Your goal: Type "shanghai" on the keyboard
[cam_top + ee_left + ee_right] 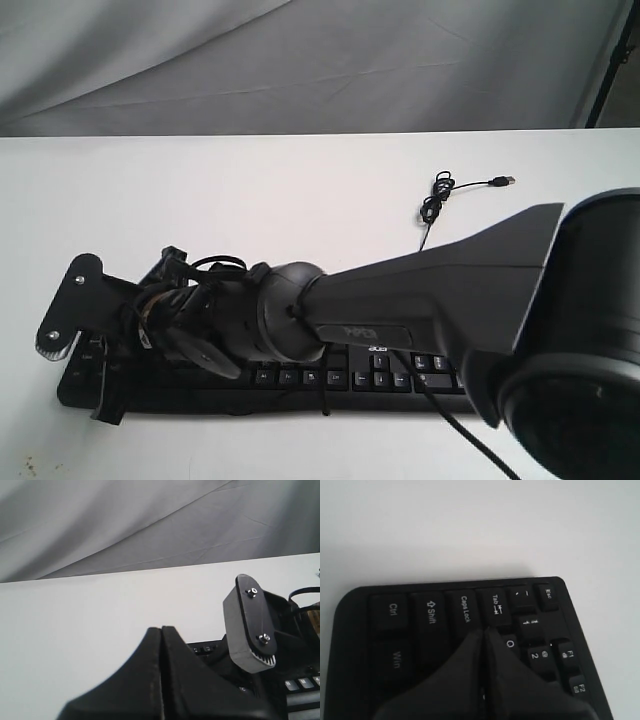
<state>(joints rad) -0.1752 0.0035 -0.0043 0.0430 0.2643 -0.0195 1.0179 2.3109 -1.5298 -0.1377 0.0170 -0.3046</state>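
The black keyboard [300, 380] lies along the near edge of the white table [250, 200]. My right arm reaches across it to its left end. In the right wrist view the right gripper [484, 631] is shut with nothing held, its tips low over the keyboard [435, 615] where Caps Lock, Tab and Q meet. In the exterior view the right gripper [108, 392] hangs there under its dark camera plate [70, 305]. My left gripper [161, 629] is shut and empty, held up in the air. I cannot make it out in the exterior view.
The keyboard's thin USB cable [435, 200] lies coiled on the table behind it, its plug [505, 181] to the right. The right arm's dark camera plate [250, 625] stands close beside the left gripper. A grey curtain [300, 60] hangs behind the table.
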